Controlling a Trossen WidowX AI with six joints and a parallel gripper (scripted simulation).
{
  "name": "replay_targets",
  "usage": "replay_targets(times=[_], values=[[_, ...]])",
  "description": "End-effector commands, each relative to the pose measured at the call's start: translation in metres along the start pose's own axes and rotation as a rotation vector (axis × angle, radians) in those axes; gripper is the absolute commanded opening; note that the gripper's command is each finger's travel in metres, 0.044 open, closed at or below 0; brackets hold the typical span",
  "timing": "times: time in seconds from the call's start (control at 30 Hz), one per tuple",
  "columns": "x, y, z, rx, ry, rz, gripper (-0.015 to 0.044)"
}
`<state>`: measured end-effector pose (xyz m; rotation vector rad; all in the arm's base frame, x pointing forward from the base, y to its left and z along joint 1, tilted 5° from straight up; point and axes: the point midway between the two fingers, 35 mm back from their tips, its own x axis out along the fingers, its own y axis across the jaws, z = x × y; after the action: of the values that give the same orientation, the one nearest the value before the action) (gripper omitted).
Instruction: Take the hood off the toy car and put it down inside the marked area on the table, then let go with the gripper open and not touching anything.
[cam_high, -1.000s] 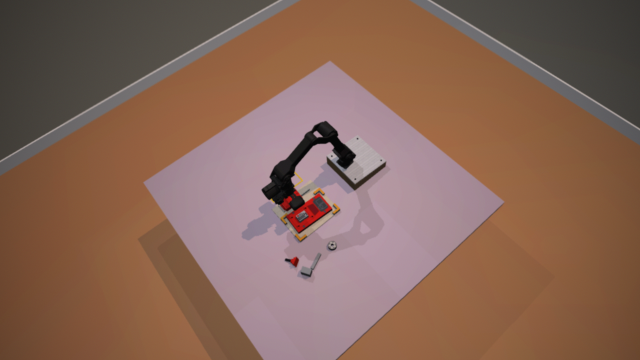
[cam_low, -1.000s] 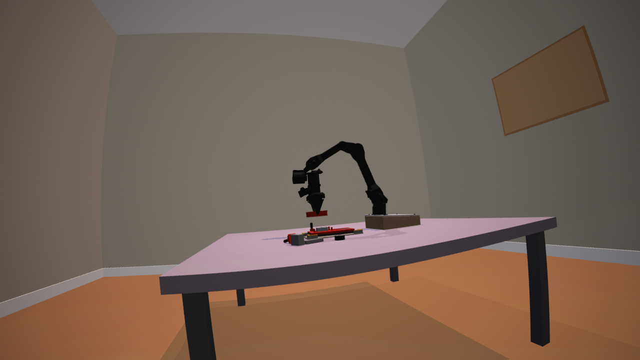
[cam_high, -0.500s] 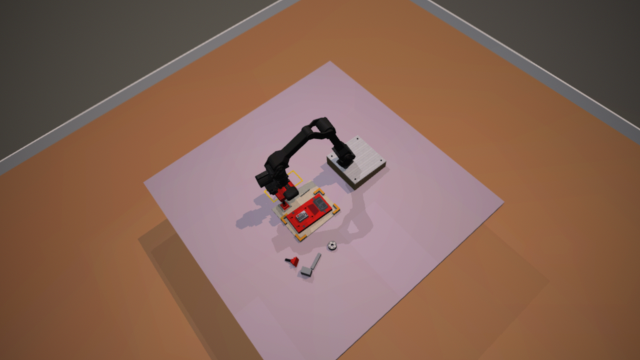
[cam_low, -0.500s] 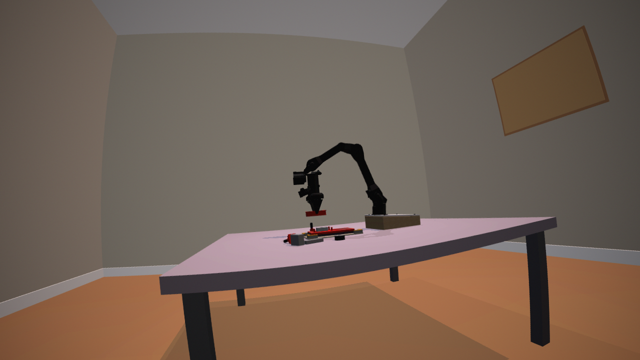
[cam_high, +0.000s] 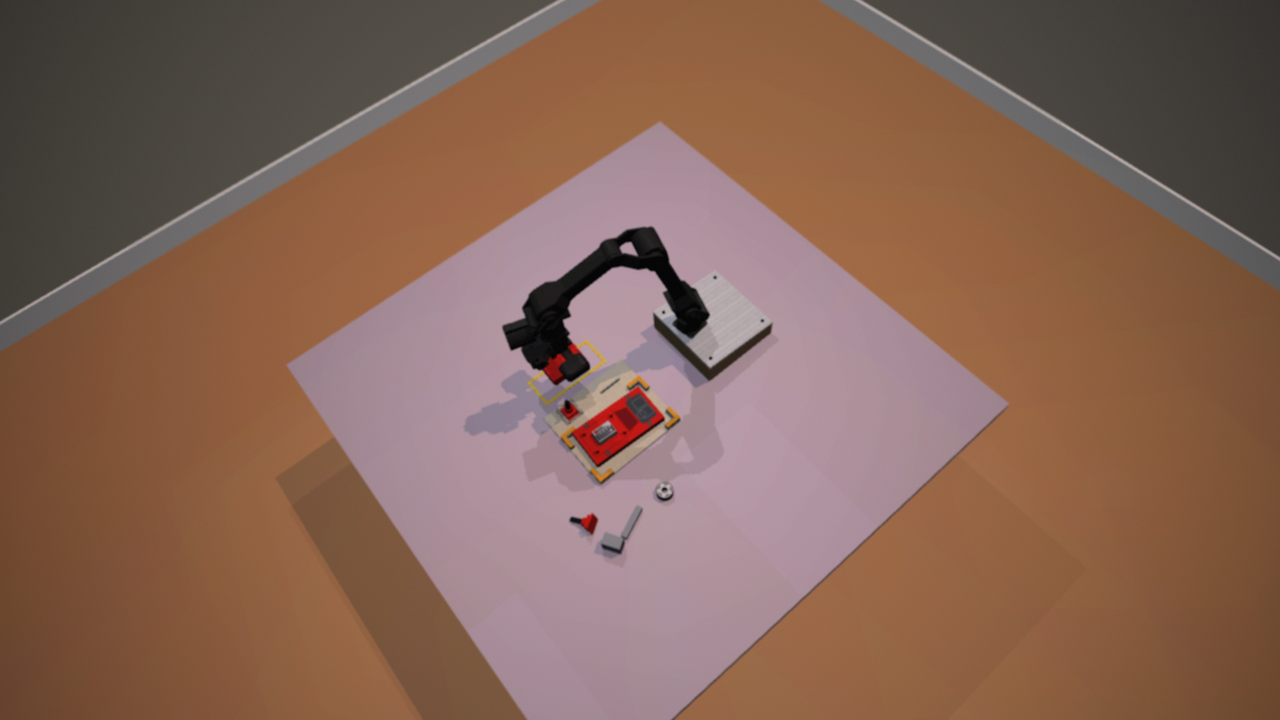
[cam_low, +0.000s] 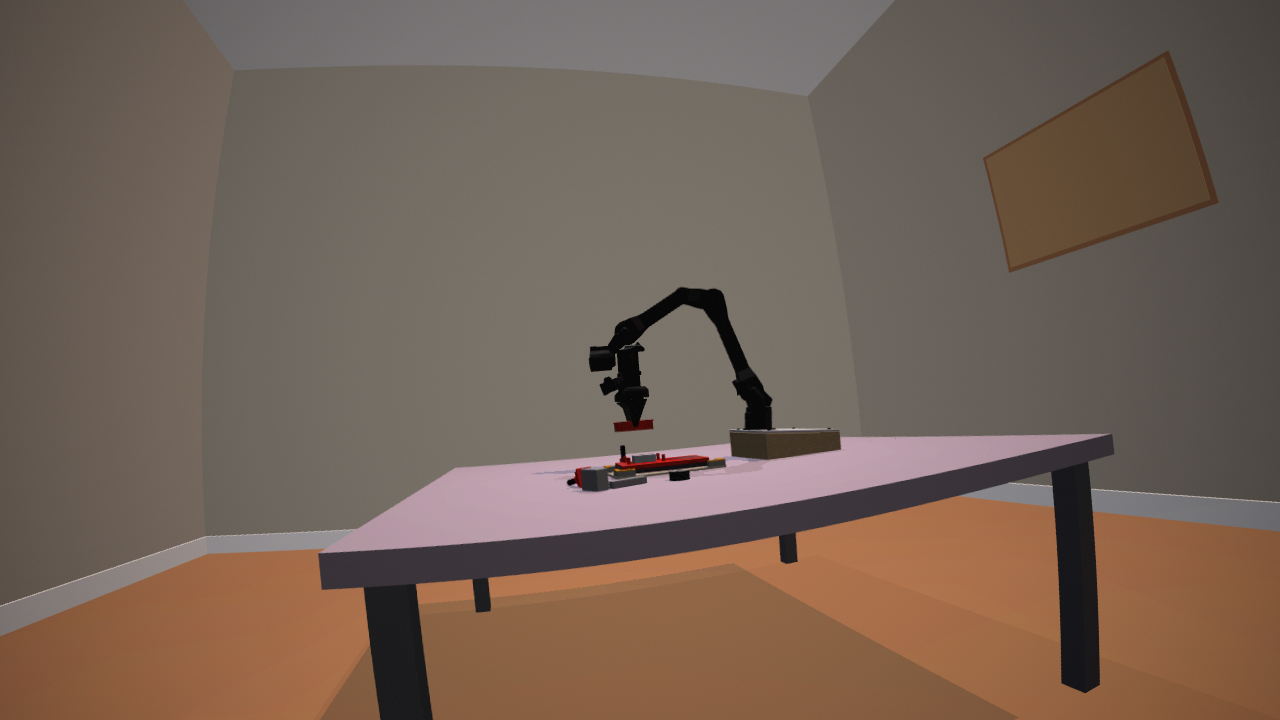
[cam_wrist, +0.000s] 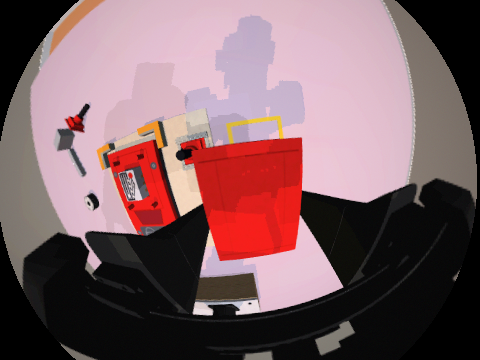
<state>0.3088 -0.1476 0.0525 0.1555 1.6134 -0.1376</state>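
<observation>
Red hood, centre of the wrist frame, is clamped between the 2 fingers of the gripper, raised above the worktop. Its long axis runs up and down in that view. The yellow marked outline shows just past its upper edge, partly hidden, so the next move looks mostly downward, perhaps after a small alignment. The toy car lies left of the hood there, its bay uncovered.

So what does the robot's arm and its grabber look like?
The arm is all black, with long links and chunky, rounded joints. Its gripper is black too, with two wide, flat fingers that narrow toward their tips. I can't make out any stickers or cables on them.
</observation>
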Motion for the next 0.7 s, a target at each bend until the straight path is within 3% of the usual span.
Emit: replay_targets(times=[0.0,0.67], values=[[-0.001,-0.014,-0.006,-0.003,0.001,-0.005,0.0],[0.005,-0.032,-0.014,-0.004,0.003,-0.006,0.0]])
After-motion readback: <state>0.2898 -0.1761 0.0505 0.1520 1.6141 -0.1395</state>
